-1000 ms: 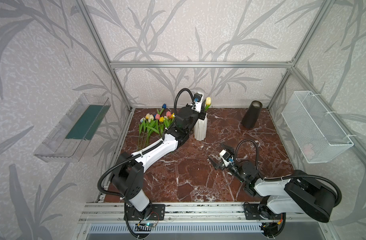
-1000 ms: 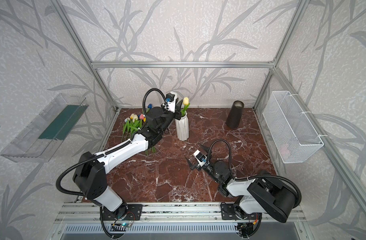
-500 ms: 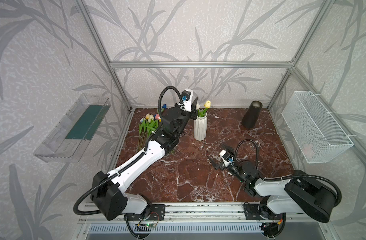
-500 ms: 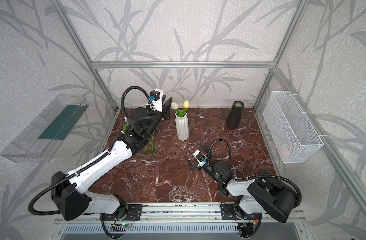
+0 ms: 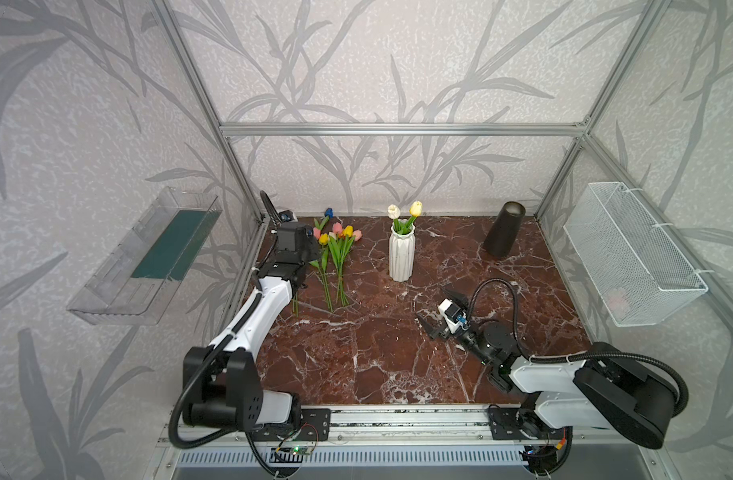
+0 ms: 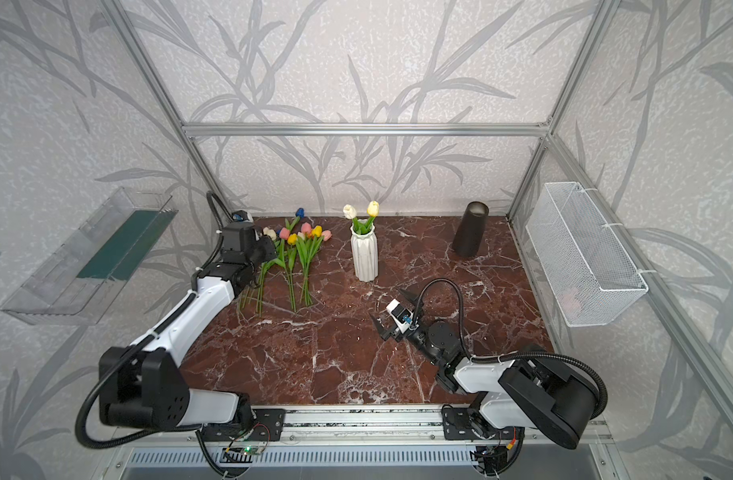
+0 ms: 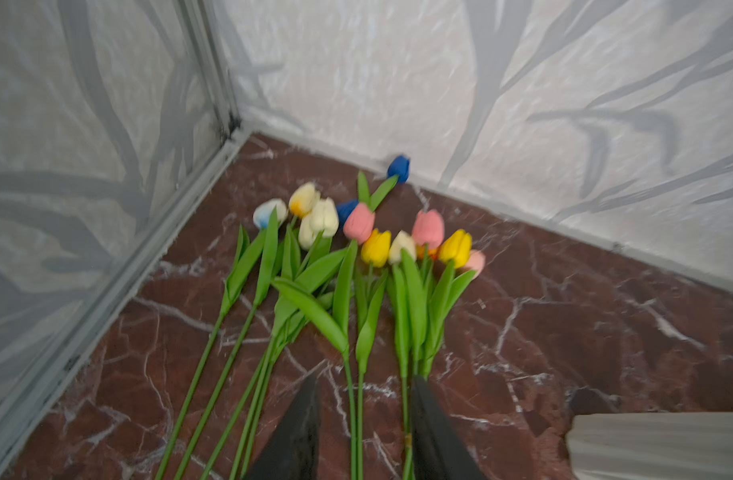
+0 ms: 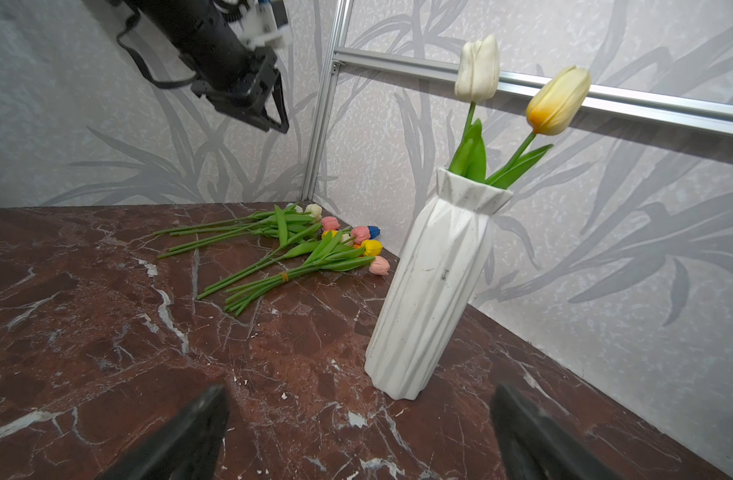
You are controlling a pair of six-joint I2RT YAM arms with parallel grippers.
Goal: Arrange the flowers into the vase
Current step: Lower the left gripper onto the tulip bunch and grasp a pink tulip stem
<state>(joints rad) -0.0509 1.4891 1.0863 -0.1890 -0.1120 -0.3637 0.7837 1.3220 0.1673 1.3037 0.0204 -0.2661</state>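
Though apart, flowers (image 7: 375, 248) beneath left gripper (image 7: 364, 384).

- Walls (image 5: 398, 62): pale textured paper, grey leaf pattern, evenly lit.
- Aluminium frame (image 5: 398, 129): runs up the corners and across the back.
- Bench (image 5: 377, 353): red-brown marble, white veins.
- Clear tray (image 5: 119, 307) on one side wall; white wire basket (image 5: 630, 266) opposite.

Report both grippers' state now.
Left gripper: partly open, empty, above the loose flowers.
Right gripper: wide open, empty.
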